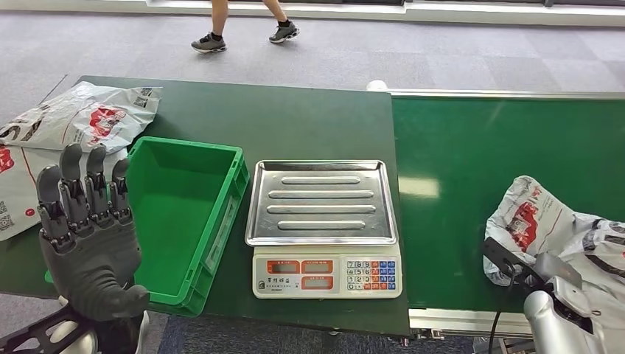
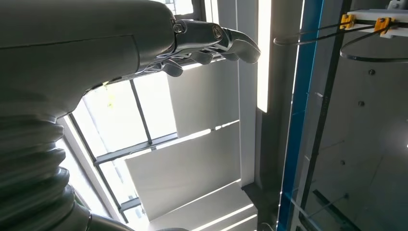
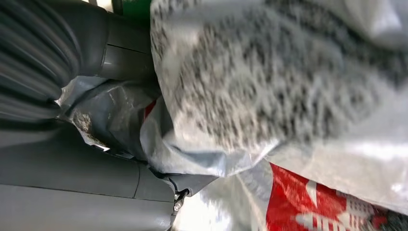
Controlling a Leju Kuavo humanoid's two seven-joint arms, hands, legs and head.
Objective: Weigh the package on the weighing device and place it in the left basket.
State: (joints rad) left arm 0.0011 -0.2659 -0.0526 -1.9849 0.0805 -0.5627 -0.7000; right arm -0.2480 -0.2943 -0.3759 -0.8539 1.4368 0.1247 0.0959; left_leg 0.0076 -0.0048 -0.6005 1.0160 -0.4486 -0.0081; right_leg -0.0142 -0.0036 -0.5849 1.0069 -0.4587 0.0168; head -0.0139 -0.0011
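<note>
A grey plastic package with red print lies crumpled on the green conveyor belt at the right edge. My right wrist comes up beneath it. In the right wrist view the package is bunched up between the thick grey thumb and fingers of my right hand, which grips it. The weighing scale stands at the table's middle front, its steel tray bare. The green basket sits just left of the scale. My left hand is raised in front of the basket, fingers apart and holding nothing.
Two more grey packages lie on the dark green table at the far left, behind and beside my left hand. A person's legs walk across the carpet beyond the table. The conveyor's metal rim runs along its far side.
</note>
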